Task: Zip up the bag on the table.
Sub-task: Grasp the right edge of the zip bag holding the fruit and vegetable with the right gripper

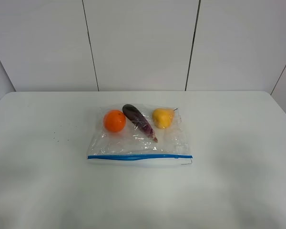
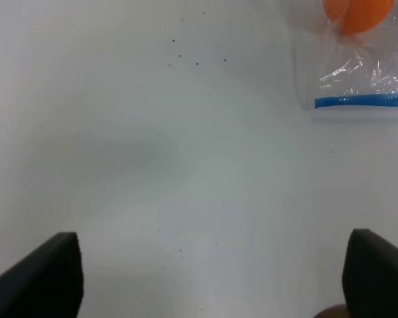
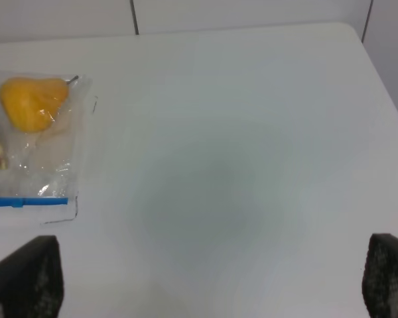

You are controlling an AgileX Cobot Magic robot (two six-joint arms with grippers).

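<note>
Bag (image 1: 133,143) lies flat mid-table (image 1: 238,181); left gripper (image 2: 205,278) and right gripper (image 3: 205,278) hover beside it, jaws spread wide; blue zipper strip (image 1: 139,156) lines the front edge; orange (image 1: 114,120), eggplant (image 1: 139,122), pear (image 1: 162,118) inside.

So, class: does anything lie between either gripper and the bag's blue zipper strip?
Nothing visible does. Only bare table separates the left gripper and the right gripper from the bag. Its blue zipper strip lies uncovered along one edge. Both grippers are open.
</note>
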